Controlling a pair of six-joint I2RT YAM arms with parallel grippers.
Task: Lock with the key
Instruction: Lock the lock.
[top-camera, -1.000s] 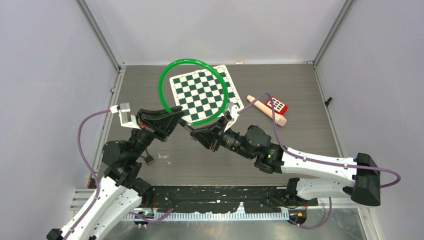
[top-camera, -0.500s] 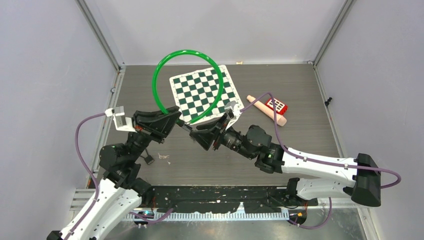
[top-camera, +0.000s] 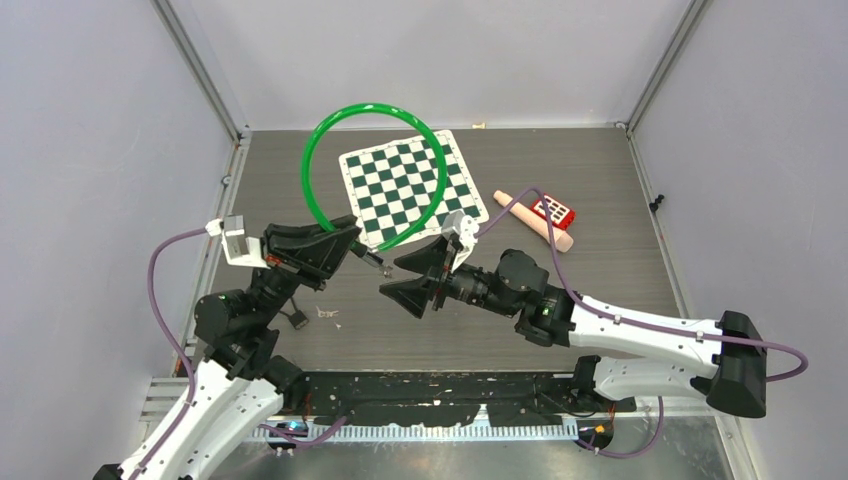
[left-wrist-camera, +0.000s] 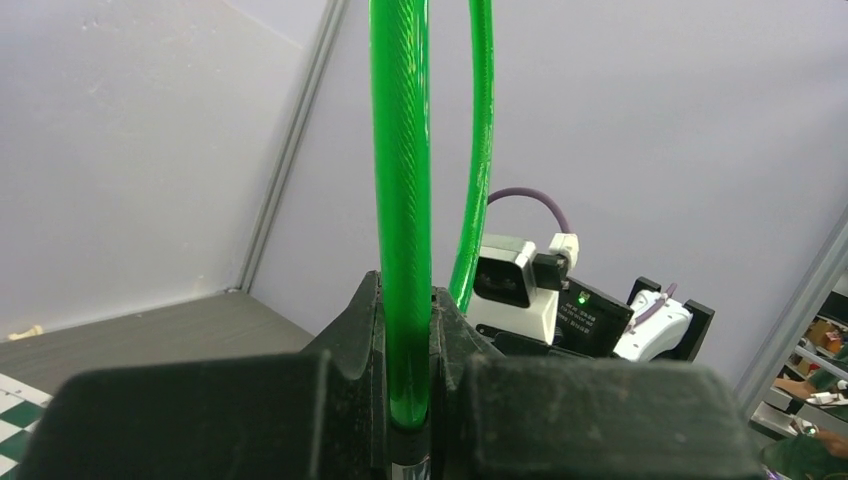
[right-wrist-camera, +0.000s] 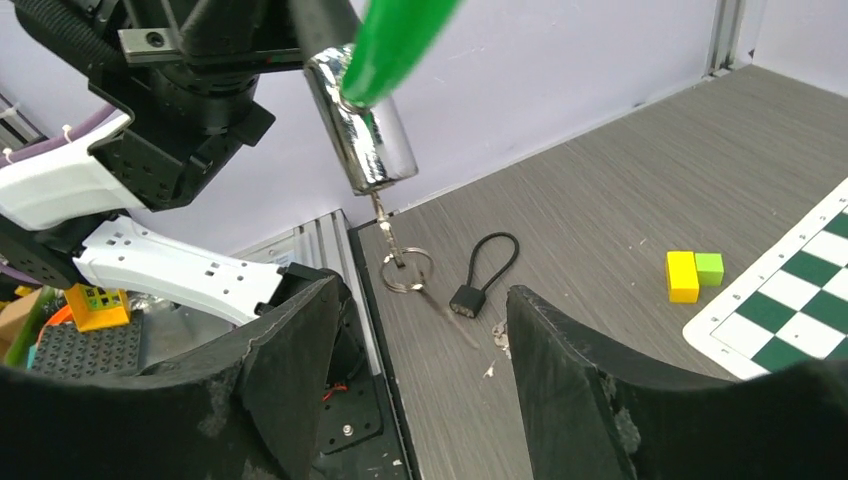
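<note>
green plastic-coated cable loop (left-wrist-camera: 405, 200) is pinched by left gripper (top-camera: 350, 243) | chrome lock cylinder (right-wrist-camera: 362, 135) at its end, small metal key (right-wrist-camera: 385, 222) seated beneath | right gripper (right-wrist-camera: 420, 295) spread, near key | key to be centred between pads, then twisted on-axis

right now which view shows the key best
Right wrist: the key hangs from the silver lock on the green cable, ring below, sharp and close. The top view shows only a tiny dark sliver beside the left gripper. The left wrist shows just the cable; the key is hidden.
</note>
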